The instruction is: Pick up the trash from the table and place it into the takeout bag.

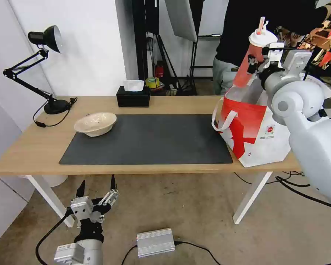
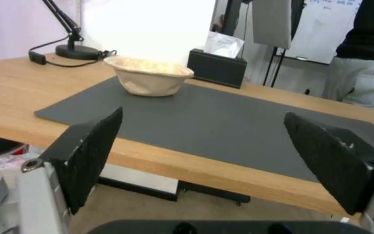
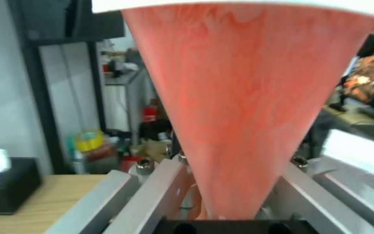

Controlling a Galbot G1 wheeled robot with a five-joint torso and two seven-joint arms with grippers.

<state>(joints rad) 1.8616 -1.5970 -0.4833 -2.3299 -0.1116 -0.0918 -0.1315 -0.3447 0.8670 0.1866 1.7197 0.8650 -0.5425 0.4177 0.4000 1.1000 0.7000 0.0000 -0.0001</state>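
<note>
The red drink cup (image 1: pixel 252 60) is gripped by the right gripper (image 1: pixel 260 62), with the takeout bag (image 1: pixel 254 129) directly beneath it on the table (image 1: pixel 33 147). The left gripper (image 1: pixel 97 187) is held wide open and empty below the table edge, the beige bowl (image 1: pixel 95 123) well beyond it on the mat (image 1: pixel 150 140)

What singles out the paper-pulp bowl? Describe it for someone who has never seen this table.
Find the long light-wood table and its dark grey mat. On the mat's far corner nearest the black desk lamp stands a shallow beige paper-pulp bowl, upright, with a crumpled wall, the one dish there.
</note>
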